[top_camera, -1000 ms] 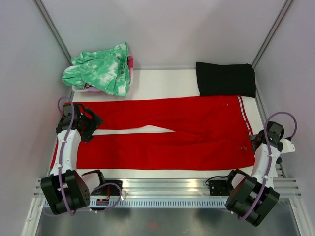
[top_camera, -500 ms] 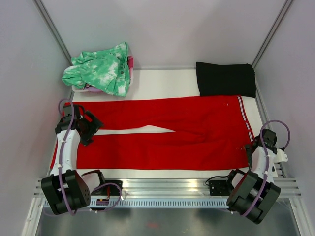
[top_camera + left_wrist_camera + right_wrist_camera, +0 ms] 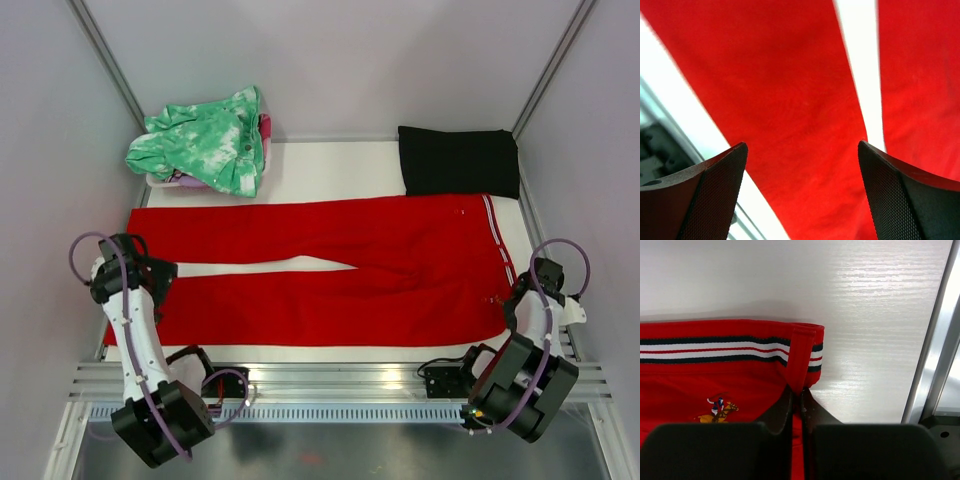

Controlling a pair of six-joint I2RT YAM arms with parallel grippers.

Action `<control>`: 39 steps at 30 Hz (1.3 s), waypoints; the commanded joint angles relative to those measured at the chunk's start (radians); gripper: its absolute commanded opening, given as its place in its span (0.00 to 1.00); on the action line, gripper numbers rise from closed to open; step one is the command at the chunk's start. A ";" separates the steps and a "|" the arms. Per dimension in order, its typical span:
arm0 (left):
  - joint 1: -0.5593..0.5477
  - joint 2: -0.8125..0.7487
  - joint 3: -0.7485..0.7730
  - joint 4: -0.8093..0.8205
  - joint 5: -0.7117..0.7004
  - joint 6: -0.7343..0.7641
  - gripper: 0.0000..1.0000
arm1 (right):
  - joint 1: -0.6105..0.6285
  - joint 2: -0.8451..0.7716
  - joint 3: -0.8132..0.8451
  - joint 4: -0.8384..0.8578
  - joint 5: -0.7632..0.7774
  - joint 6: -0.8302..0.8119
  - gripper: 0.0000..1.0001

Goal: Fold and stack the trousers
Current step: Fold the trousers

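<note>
Trousers (image 3: 340,270) lie flat on the surface (image 3: 865,290) below your tools. Your left tool (image 3: 801,150) hangs wide open over one leg. Your right tool (image 3: 796,395) pinches their waistband corner.

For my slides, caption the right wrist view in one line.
Right hand pinched shut on the bright red fabric trousers at the striped waistband corner, on a white table.

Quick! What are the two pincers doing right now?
Left pincer: open, holding nothing, over the trousers.
Right pincer: shut on the trousers.
</note>
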 commanded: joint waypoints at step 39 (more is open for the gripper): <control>0.599 0.253 -0.380 0.569 -0.085 -0.068 0.53 | -0.003 0.214 0.079 0.057 -0.116 -0.082 0.00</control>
